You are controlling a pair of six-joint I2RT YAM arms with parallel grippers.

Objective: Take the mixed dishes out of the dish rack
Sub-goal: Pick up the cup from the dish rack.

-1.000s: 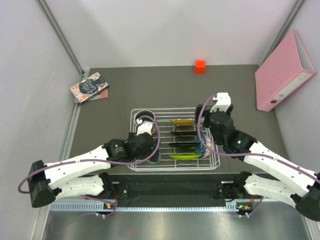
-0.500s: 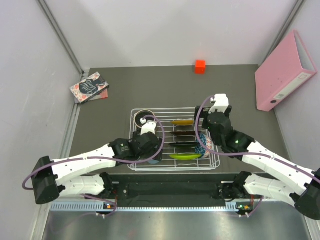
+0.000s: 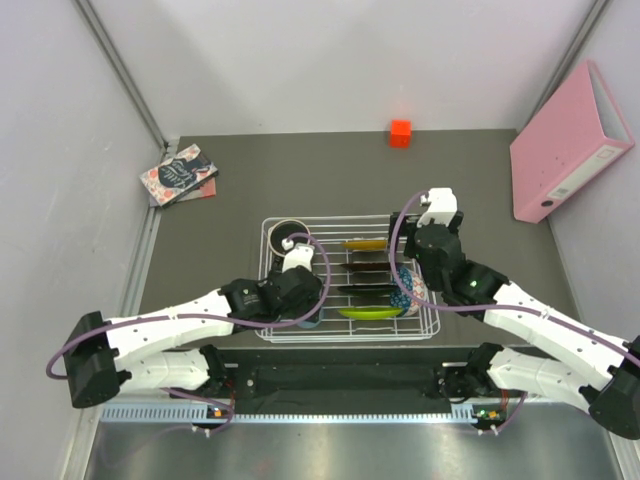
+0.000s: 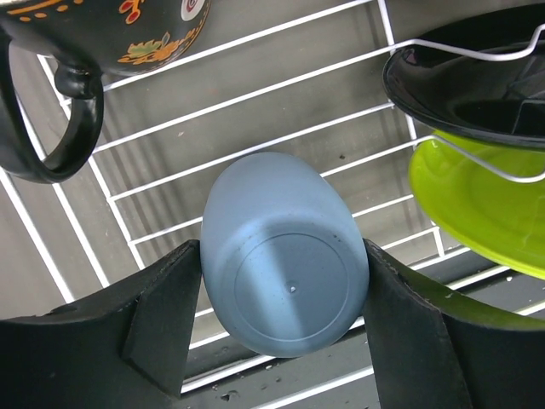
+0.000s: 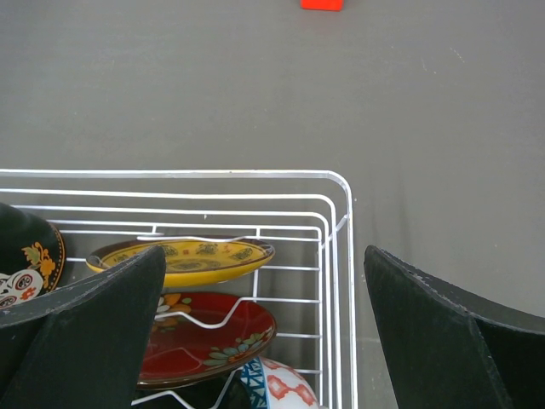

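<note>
Left claw (image 4: 283,266) is closed on a light blue plastic cup (image 4: 285,247), one black finger (image 4: 166,311) pressed to each side of it. The cup is standing upside down on the grid floor at the near left corner of the white wire dish rack (image 3: 330,218), with its flat base turned towards the wrist camera. A dark painted mug with a loop handle (image 4: 111,25) is seen at the rack's far left corner, apart from the cup. Four small plates are stood on edge along the rack's middle. From far edge to near edge they are yellow (image 5: 183,256), red patterned (image 5: 209,336), black (image 4: 468,81) and lime green (image 4: 477,204). A blue patterned bowl (image 5: 277,388) is partly seen by the rack's right side. Right claw (image 5: 264,256) is spread wide and empty above the rack's far right corner. An orange-red cube (image 3: 400,132) is set near the far edge of the dark grey bench (image 5: 255,85).
</note>
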